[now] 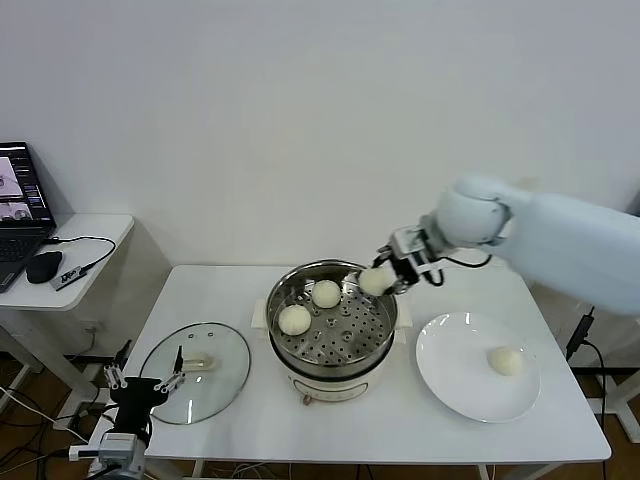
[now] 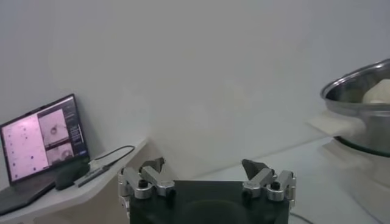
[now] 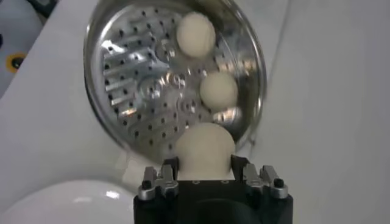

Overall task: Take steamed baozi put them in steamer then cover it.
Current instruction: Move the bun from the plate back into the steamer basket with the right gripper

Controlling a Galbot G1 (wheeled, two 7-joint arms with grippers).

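The steel steamer (image 1: 332, 345) stands mid-table with two baozi (image 1: 295, 319) (image 1: 326, 293) on its perforated tray. My right gripper (image 1: 383, 276) is shut on a third baozi (image 1: 374, 281) and holds it over the steamer's far right rim; the right wrist view shows this baozi (image 3: 204, 151) between the fingers, above the steamer (image 3: 131, 79). A fourth baozi (image 1: 506, 361) lies on the white plate (image 1: 450, 385). The glass cover (image 1: 196, 371) lies flat on the table left of the steamer. My left gripper (image 1: 143, 381) is open and parked at the table's front left corner, by the cover's edge.
A side table at the left holds a laptop (image 1: 20, 210), a mouse (image 1: 44, 267) and a cable. The left wrist view shows the laptop (image 2: 42, 137) and the steamer's rim (image 2: 356, 85). The plate sits at the table's right front.
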